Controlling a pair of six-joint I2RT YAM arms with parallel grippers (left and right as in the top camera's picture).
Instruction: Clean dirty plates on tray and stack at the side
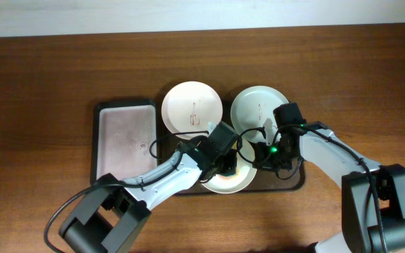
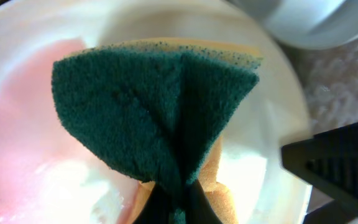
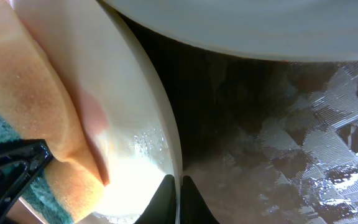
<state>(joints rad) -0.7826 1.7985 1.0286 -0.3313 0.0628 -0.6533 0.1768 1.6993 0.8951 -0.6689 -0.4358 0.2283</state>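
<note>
Three white plates lie face up in the overhead view. A far-left plate [image 1: 192, 105] and a far-right plate [image 1: 260, 105] each carry thin reddish streaks at the centre and overlap the far rim of the tray [image 1: 295, 181]. A near plate [image 1: 232, 183] sits close to the tray's near rim, half hidden under both grippers. The tray's long axis runs left to right. A smaller tray [image 1: 125, 133] lies just beside its left end, and the wooden tabletop [image 1: 34, 84] stretches wide to either side. The left gripper [image 1: 227, 164] reaches in from the near left and the right gripper [image 1: 257, 156] from the right, the two almost meeting over the near plate. In the left wrist view the jaws of the left gripper [image 2: 179, 202] are pinched tight on a folded sponge [image 2: 160, 106], green face outward and yellow at the edges, pressed to the near plate [image 2: 17, 155]. A black finger [image 2: 340, 163] of the right arm stands at the plate's right edge. In the right wrist view the jaws of the right gripper [image 3: 179, 196] are nearly closed, nipping the rim of the near plate [image 3: 123, 93]. The sponge [image 3: 36, 112] lies on it at left, with the wet tray [image 3: 278, 155] floor to the right.
</note>
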